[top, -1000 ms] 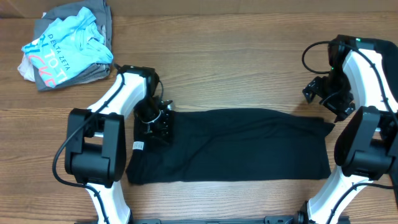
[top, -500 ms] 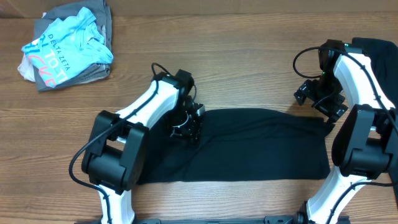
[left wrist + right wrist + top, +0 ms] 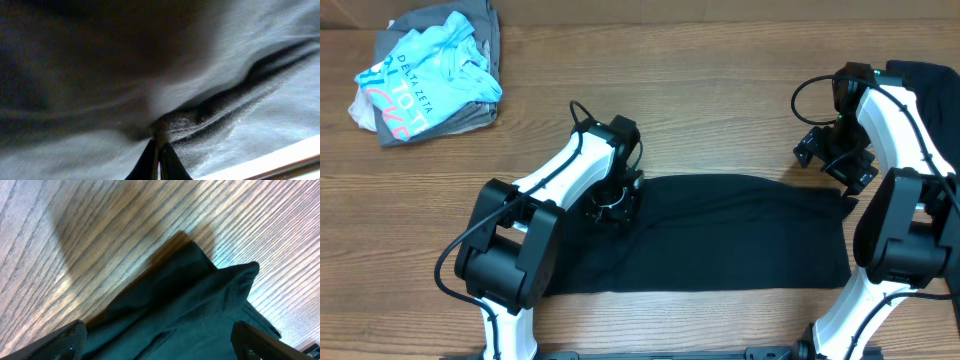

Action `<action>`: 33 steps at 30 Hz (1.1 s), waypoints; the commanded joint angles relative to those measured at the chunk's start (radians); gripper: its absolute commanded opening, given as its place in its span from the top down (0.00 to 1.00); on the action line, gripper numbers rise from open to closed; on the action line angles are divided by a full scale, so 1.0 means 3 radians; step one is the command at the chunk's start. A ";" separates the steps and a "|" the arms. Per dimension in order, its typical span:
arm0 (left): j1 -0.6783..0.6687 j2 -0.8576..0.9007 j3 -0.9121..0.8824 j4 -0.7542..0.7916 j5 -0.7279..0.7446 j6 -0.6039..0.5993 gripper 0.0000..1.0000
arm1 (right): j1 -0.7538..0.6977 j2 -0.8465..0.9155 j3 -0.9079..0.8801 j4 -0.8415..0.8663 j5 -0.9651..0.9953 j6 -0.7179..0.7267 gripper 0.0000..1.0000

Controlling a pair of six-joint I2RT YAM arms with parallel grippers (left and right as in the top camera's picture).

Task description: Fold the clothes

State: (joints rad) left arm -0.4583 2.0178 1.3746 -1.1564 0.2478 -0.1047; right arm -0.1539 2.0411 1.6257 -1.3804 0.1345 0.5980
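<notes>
- The black T-shirt (image 3: 720,235) lies flat on the tabletop (image 3: 720,110) as one long band. Its left end runs under your left arm and its right end reaches the base of your right arm.
- Your left hand (image 3: 613,207) is clenched on the band, well in from its top edge. In the left wrist view the fingertips (image 3: 161,152) meet on a little ridge of cloth, so I'd call that a pinch on the shirt, though probably just the top layer.
- Your right hand (image 3: 828,157) is spread wide and grasping nothing. It hovers just above the shirt's top-right corner, which sits between and ahead of its fingers.
- Handling guess: it's light, floppy and thin. It'll sag and drag rather than keep its shape, and the layers will slide over each other. It isn't fragile, so grip as hard as you like.
- I'd grab corners or folded edges, not the middle, and go deep enough to catch every layer.
- The near long edge runs close to the tabletop's front edge, so there's not much room on that side of either hand.
- There's plenty of bare wood beyond both hands.
- A pile of other clothes (image 3: 425,70) sits well off to the far left of your left hand, out of the way.
</notes>
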 commanded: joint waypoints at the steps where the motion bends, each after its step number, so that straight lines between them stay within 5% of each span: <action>1: 0.0052 -0.0057 -0.0014 -0.0122 -0.0451 -0.0328 0.96 | 0.0005 -0.0086 -0.0011 -0.0001 -0.0018 0.0000 0.05; 5: 0.0078 -0.0057 -0.0014 -0.0139 -0.0454 -0.0326 0.96 | 0.0005 -0.0086 -0.0011 -0.0004 -0.0020 0.0000 0.18; 13: 0.0080 -0.0057 -0.0014 -0.0181 -0.0535 -0.0329 0.96 | 0.0004 -0.0083 -0.0013 -0.0066 -0.0257 0.0134 0.26; 24: 0.0103 -0.0057 -0.0014 -0.0235 -0.0591 -0.0338 0.96 | -0.0046 -0.0083 -0.0214 -0.0132 -0.0142 0.0397 0.30; 33: 0.0111 -0.0057 -0.0014 -0.0249 -0.0591 -0.0336 0.95 | -0.0533 -0.0083 -0.0450 0.0024 -0.0079 0.0435 0.35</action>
State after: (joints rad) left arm -0.4358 2.0178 1.3743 -1.2270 0.0921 -0.1890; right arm -0.2573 2.0411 1.4971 -1.3746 0.0883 0.7185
